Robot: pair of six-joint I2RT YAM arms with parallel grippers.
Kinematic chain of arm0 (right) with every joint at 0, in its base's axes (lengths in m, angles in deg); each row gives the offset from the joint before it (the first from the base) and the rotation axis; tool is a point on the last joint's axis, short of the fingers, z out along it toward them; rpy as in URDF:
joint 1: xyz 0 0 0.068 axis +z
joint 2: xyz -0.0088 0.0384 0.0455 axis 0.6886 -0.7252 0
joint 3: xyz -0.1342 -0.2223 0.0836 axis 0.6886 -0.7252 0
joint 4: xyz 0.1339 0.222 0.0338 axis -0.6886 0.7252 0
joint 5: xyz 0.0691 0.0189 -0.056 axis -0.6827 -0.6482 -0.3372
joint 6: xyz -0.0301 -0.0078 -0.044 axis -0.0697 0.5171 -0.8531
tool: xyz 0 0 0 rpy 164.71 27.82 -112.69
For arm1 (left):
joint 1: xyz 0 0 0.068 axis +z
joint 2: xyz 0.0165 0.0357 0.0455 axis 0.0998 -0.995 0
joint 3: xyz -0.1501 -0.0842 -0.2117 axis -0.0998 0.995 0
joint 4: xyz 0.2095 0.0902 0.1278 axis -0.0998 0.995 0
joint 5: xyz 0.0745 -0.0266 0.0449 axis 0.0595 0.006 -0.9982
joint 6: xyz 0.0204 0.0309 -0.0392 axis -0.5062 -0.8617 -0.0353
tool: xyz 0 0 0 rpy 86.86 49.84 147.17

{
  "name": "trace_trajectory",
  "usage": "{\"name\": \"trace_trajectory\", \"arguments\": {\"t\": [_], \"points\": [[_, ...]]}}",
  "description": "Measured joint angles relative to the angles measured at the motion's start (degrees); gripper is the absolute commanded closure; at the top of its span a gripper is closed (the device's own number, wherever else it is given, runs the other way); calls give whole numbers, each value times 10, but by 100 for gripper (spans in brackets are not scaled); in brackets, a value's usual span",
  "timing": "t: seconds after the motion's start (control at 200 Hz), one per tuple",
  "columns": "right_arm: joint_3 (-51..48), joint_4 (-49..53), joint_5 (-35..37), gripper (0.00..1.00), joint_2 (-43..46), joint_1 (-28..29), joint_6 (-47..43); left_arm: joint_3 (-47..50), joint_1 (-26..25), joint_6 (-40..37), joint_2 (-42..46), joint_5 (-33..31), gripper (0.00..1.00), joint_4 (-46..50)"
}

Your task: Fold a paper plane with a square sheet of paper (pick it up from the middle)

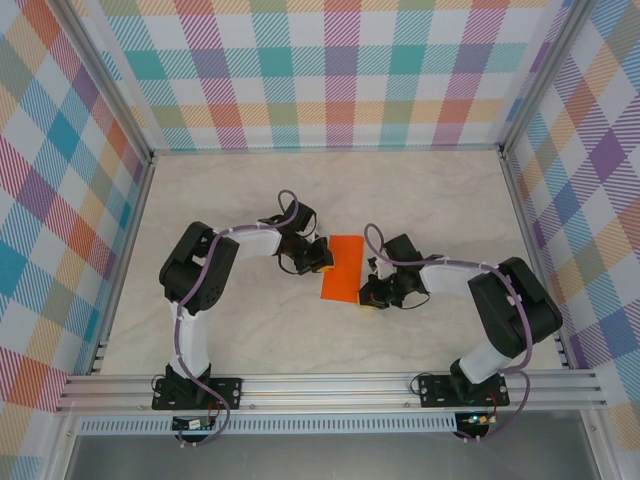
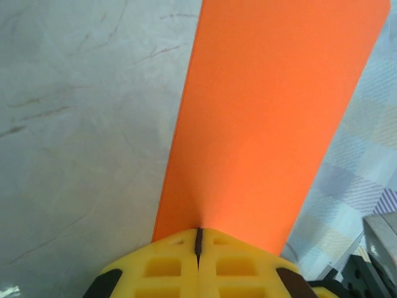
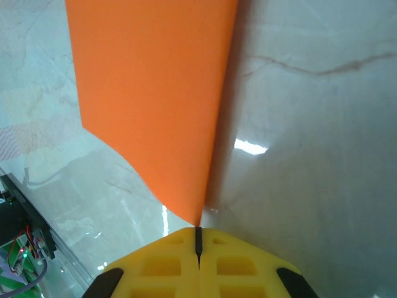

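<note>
As both arms reach in toward the centre of the top view, the paper (image 1: 343, 268) sits between them at mid-frame on the table (image 1: 240, 190). It shows as an orange rectangle, taller than wide and slightly tilted. The left gripper (image 1: 321, 261) meets its left edge about midway down. The right gripper (image 1: 368, 297) meets its lower right corner.

Left wrist view: the yellow fingers (image 2: 161, 267) are pressed together with no gap at the seam. The paper (image 2: 273, 112) enters that seam at bottom centre and runs to the upper right of the frame. Finding: the left gripper (image 2: 198, 239) is pinching the paper.

Right wrist view: the fingers (image 3: 155, 267) are likewise pressed together. A corner of the paper (image 3: 155, 93) tapers down into the seam at bottom centre. Finding: the right gripper (image 3: 198, 237) is pinching the paper. A shadow runs along the sheet's right edge, but whether the sheet lies flat or hangs just clear of the table cannot be told.

Assessment: the rectangular outline suggests a sheet doubled once, so an early fold appears to be in hand. There is no pointed dart shape, so most of the task is outstanding.

The next move calls for both arms to travel together so the thin sheet neither buckles nor tears. Edges should line up before any crease is pressed. One grip should let go only while the other secures the paper.
</note>
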Motion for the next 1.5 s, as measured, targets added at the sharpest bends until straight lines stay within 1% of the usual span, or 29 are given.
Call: {"name": "trace_trajectory", "arguments": {"t": [0.1, 0.195, 0.31, 0.44, 0.565, 0.705, 0.74, 0.86, 0.955, 0.995, 1.095, 1.155, 1.285, 1.4, 1.5], "points": [[39, 17, 27, 100, 12, 0, 1, -37, 0, -32, -10, -1, 100, 46], [100, 14, 54, 100, -8, -1, 11, -80, -1, -73, -23, -2, 100, 98], [194, 0, 83, 100, -87, -7, 30, -125, -1, -125, -44, -3, 100, 147], [262, -1, 100, 100, -177, -17, 51, -149, -1, -168, -55, -7, 100, 169], [291, 16, 115, 100, -224, -21, 62, -151, -2, -187, -55, -9, 100, 172], [294, 27, 129, 100, -224, -23, 73, -148, -2, -186, -53, -8, 100, 169], [294, 32, 136, 100, -222, -23, 77, -144, -2, -185, -50, -8, 97, 164], [272, 49, 167, 100, -198, -19, 99, -119, -2, -167, -34, -7, 84, 141], [237, 63, 191, 100, -163, -20, 119, -82, -3, -139, -5, -7, 81, 126], [220, 65, 196, 100, -149, -20, 123, -65, -5, -124, 12, -7, 82, 117], [185, 60, 190, 100, -115, -20, 123, -11, -15, -76, 66, -10, 89, 82], [167, 45, 173, 100, -91, -22, 120, 25, -30, -41, 99, -14, 94, 49], [130, -3, 121, 100, -45, -23, 116, 82, -71, 26, 140, -27, 100, -13], [91, -45, 73, 100, -35, -23, 112, 108, -102, 68, 149, -35, 100, -53], [63, -56, 46, 100, -35, -23, 104, 120, -118, 90, 149, -40, 100, -72]]}}
